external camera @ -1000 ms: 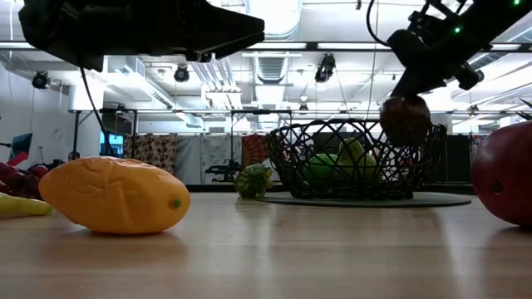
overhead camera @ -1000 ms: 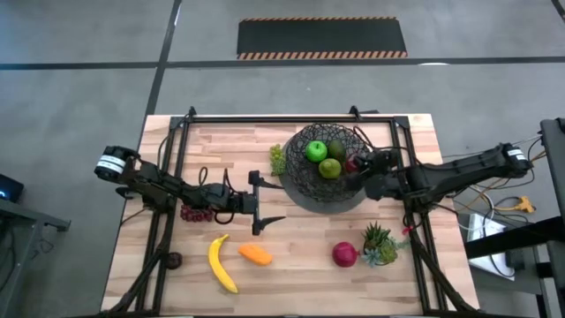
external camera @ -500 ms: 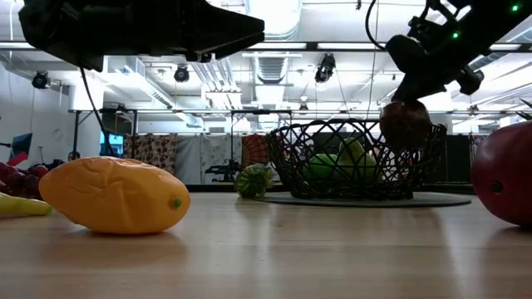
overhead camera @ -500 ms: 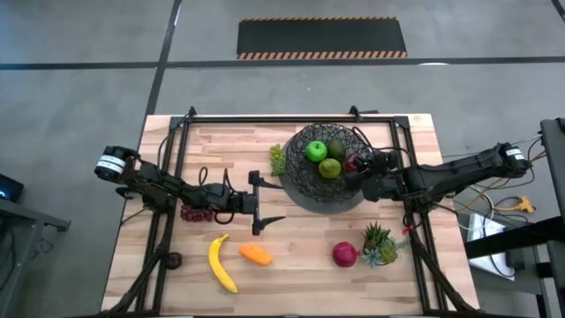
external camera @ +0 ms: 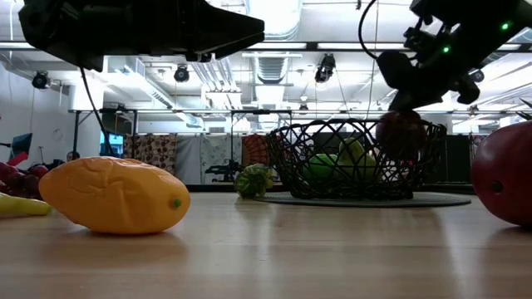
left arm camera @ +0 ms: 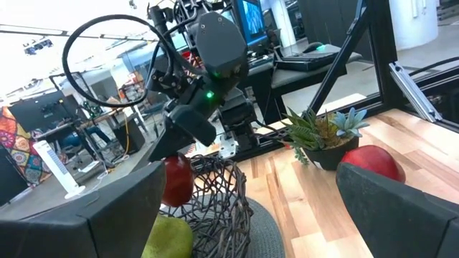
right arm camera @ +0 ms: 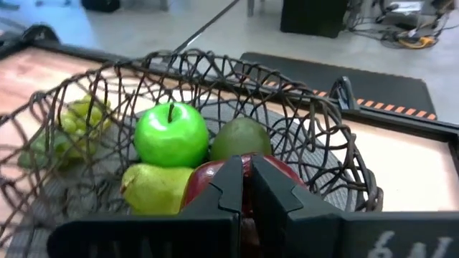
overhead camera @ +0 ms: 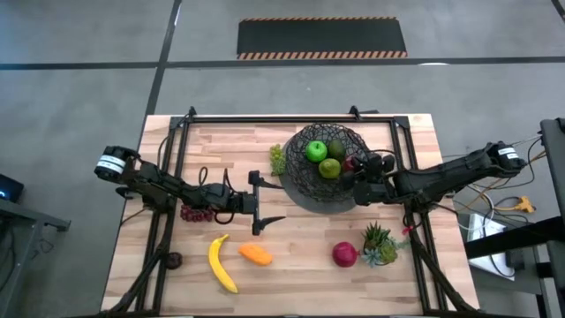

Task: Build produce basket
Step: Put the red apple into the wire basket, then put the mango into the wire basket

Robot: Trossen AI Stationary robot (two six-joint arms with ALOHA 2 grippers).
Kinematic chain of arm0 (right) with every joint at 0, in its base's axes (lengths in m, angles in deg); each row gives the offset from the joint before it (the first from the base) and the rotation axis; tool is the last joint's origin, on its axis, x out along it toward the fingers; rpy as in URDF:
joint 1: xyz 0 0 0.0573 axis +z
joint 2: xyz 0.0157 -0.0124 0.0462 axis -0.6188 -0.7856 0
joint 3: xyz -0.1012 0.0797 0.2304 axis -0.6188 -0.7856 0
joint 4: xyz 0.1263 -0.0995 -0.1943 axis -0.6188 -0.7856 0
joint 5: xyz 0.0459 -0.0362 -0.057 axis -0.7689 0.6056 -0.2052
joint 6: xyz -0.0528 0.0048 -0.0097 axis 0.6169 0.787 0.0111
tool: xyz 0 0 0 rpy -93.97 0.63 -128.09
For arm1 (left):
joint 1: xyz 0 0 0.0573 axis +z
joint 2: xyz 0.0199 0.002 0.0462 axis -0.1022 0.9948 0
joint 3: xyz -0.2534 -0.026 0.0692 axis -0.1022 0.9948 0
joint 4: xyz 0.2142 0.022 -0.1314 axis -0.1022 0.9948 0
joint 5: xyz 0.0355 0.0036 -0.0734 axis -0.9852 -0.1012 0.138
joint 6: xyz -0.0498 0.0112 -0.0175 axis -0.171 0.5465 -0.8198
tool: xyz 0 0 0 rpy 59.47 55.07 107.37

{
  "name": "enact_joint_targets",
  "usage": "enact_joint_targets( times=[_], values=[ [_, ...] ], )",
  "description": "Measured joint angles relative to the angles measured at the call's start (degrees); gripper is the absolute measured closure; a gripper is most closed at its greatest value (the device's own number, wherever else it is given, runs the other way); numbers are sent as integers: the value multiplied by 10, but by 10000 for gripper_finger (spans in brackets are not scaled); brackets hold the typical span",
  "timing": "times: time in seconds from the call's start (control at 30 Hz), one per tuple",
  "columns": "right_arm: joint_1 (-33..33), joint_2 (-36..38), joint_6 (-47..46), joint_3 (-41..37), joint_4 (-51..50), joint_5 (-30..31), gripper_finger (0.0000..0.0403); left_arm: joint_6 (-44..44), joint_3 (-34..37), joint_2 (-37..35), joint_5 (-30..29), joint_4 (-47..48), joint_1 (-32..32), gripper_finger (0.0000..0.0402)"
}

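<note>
A: Right gripper (overhead camera: 355, 168) over the near-right rim of the wire basket (overhead camera: 300, 181); fingers pinched tight on a dark red apple (right arm camera: 215, 179), held just inside the rim; seen level across the table as a dark round shape (external camera: 401, 133) behind the wire.

B: Noted. Contents of basket?

A: Bright green apple (overhead camera: 315, 151); lime (overhead camera: 336, 147) just beside it; green pear (overhead camera: 329, 168) touching both; all resting on the bowl's floor. Green grapes (overhead camera: 278, 159) outside, against the basket's left wall.

B: Left side?

A: Left gripper (overhead camera: 262, 203) parked above the table, left of the basket; fingers spread wide, clasping nothing. Purple grapes (overhead camera: 195, 213) beneath that arm.

B: Loose produce on the wooden table (overhead camera: 415, 132)?

A: Banana (overhead camera: 221, 263) and orange piece (overhead camera: 255, 254) near the front, just apart; second red apple (overhead camera: 344, 254) toward front right, touching a small potted plant (overhead camera: 380, 244); small dark item (overhead camera: 174, 260) by the left front leg, too small to identify.
</note>
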Motion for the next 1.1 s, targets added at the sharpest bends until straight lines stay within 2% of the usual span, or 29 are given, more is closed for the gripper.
enact_joint_targets(
  times=[0.23,0.53,0.63,0.83,1.03,1.1],
  values=[
    [-5,-43,-59,0,3,25,385,0,0,0,0,0,1,12],
    [-12,-50,-75,0,2,21,318,0,0,0,0,4,1,12],
    [-12,-38,-63,2,-4,21,297,-32,0,0,0,4,1,12],
    [-12,-5,7,16,-5,16,277,-45,0,0,-11,38,1,12],
    [-5,23,158,58,-1,-22,298,-27,0,-21,-135,62,2,12],
    [-2,27,194,72,-2,-38,314,-19,0,-39,-152,77,4,12]
  ],
)
